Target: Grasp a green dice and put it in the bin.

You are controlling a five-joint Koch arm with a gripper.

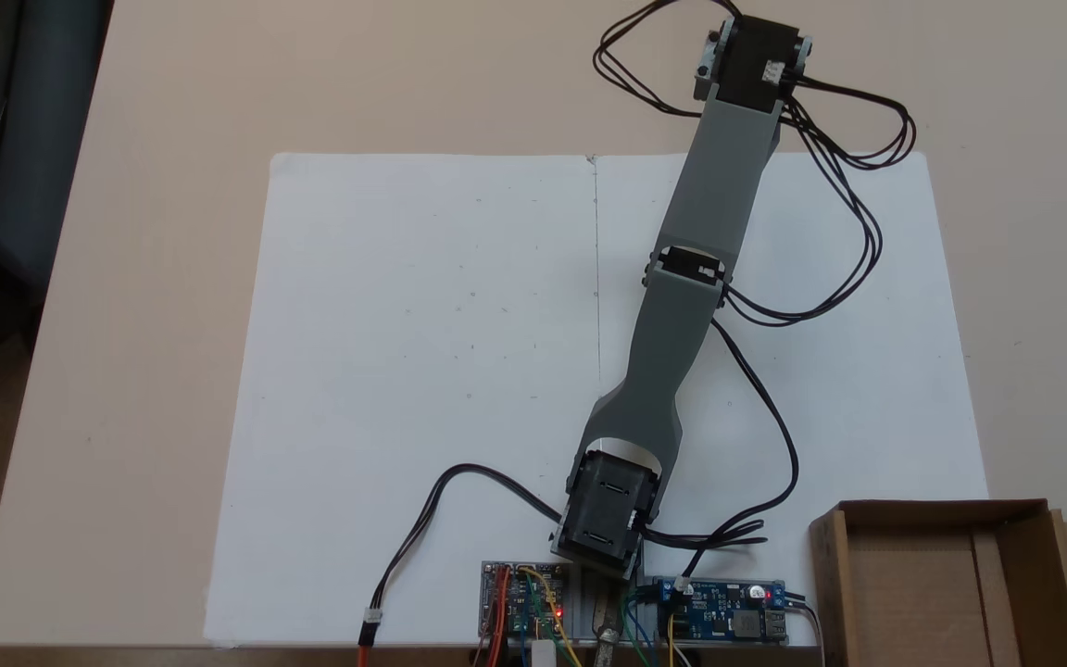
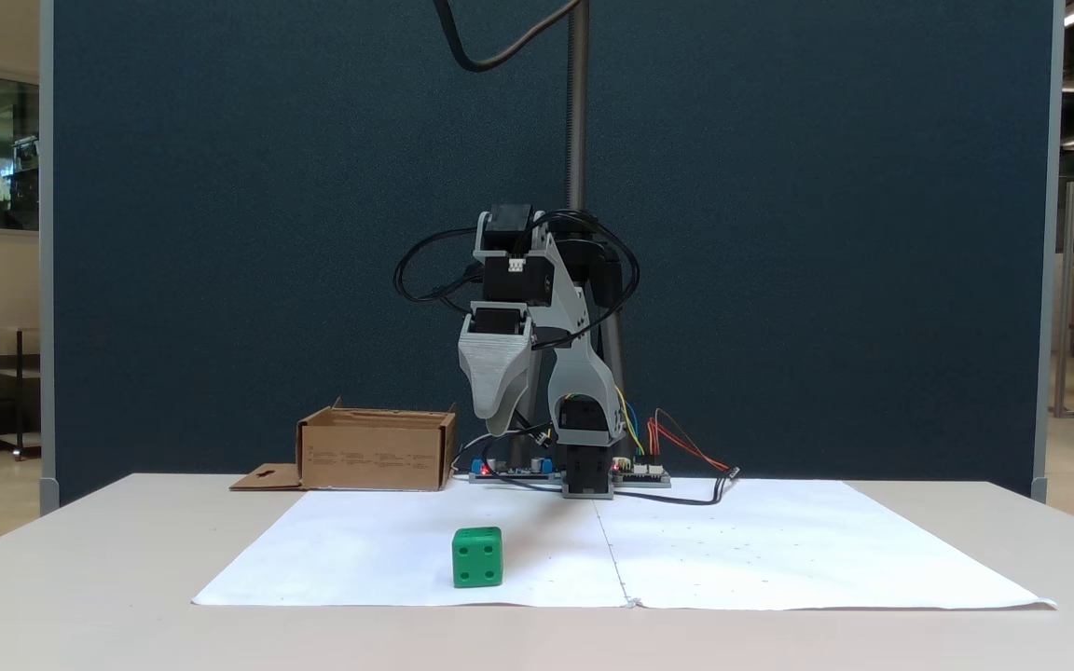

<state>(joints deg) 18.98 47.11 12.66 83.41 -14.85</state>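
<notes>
We see the green dice (image 2: 477, 557) on paper at the counter's front, 6 o'clock of the end effector (image 2: 497, 424); grip state unclear; misjudged descent could knock it away from the bin (image 2: 377, 452)

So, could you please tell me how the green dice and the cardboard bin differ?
The green dice is a small, bright green closed cube with pips; the bin is a far larger, brown, open-topped box. The dice sits on the white paper; the bin stands partly on it, beside the arm's base. Both rest on the table.
</notes>
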